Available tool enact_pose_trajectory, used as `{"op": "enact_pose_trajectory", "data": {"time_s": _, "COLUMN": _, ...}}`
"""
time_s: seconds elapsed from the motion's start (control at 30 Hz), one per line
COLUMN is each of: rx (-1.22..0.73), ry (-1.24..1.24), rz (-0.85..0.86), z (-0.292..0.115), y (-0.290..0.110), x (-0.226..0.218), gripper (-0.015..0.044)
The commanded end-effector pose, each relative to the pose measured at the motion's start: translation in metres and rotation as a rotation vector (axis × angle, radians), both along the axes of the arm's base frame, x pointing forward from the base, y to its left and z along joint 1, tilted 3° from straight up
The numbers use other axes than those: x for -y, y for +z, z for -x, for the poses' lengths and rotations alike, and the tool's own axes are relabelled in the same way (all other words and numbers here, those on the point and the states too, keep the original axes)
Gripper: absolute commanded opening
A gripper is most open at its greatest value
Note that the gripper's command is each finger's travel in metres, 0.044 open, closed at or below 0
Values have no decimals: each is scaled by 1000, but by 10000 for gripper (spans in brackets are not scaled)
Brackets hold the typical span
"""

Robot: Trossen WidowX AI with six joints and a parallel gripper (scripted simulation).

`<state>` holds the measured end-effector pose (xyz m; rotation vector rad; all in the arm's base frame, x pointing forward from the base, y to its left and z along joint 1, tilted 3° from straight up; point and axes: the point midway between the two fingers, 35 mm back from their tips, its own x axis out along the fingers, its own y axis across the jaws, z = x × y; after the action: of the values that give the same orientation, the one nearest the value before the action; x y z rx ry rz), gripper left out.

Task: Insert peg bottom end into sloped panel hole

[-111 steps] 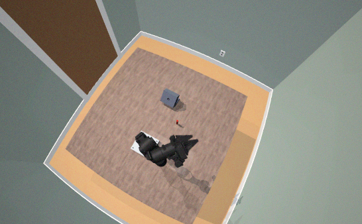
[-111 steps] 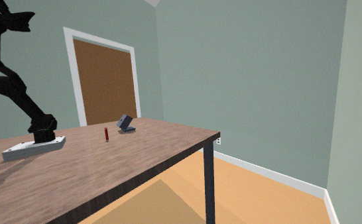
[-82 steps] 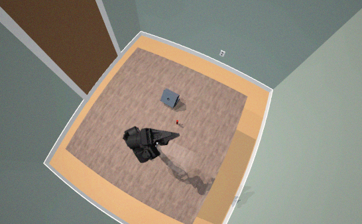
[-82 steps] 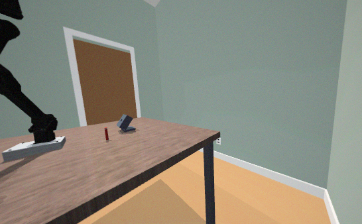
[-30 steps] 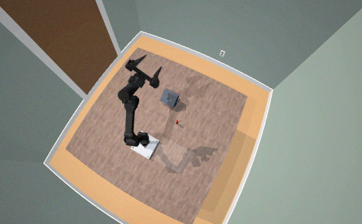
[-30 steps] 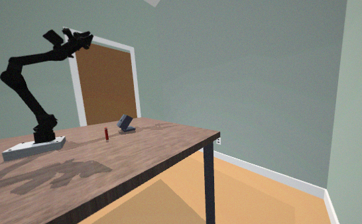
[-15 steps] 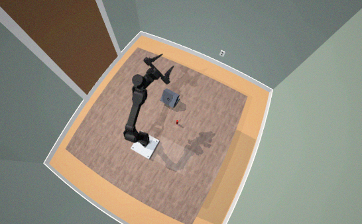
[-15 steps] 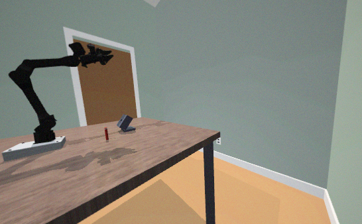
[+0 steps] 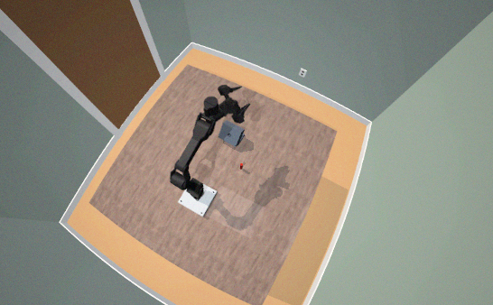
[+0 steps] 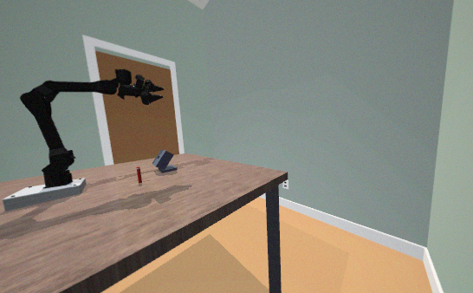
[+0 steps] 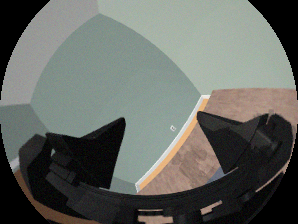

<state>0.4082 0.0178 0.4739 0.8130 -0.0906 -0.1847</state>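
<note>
Upright on the tabletop (image 10: pixel 202 195) stands the red peg (image 10: pixel 139 175), untouched, near the middle and well apart from anything that could grip it. We see the sloped panel (image 10: pixel 164 160) a little beyond it, its face carrying a small dark hole, with nothing in it as far as we can tell. High above, our tool (image 10: pixel 153 94) hangs with its fingers spread wide and nothing between them, pointing out past the panel. So nothing is done yet: we judge the approach, the grasp, the insertion and the release all lie ahead.
</note>
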Motion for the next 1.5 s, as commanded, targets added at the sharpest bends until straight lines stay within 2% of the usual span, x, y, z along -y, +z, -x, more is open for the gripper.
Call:
{"op": "enact_pose_trajectory", "data": {"time_s": 0.0, "rx": -121, "ry": -12, "rz": -69, "z": -14, "y": -42, "x": 14, "gripper": 440}}
{"op": "enact_pose_trajectory", "data": {"time_s": 0.3, "rx": -366, "ry": -93, "rz": -258, "z": -23, "y": -127, "x": 48, "gripper": 440}}
{"op": "enact_pose_trajectory", "data": {"time_s": 0.63, "rx": -615, "ry": -238, "rz": -535, "z": -6, "y": -214, "x": 77, "gripper": 440}}
{"op": "enact_pose_trajectory", "data": {"time_s": 1.1, "rx": -908, "ry": -558, "rz": -946, "z": 48, "y": -311, "x": 103, "gripper": 440}}
{"op": "enact_pose_trajectory", "data": {"time_s": 1.47, "rx": -1079, "ry": -886, "rz": -1245, "z": 103, "y": -359, "x": 117, "gripper": 440}}
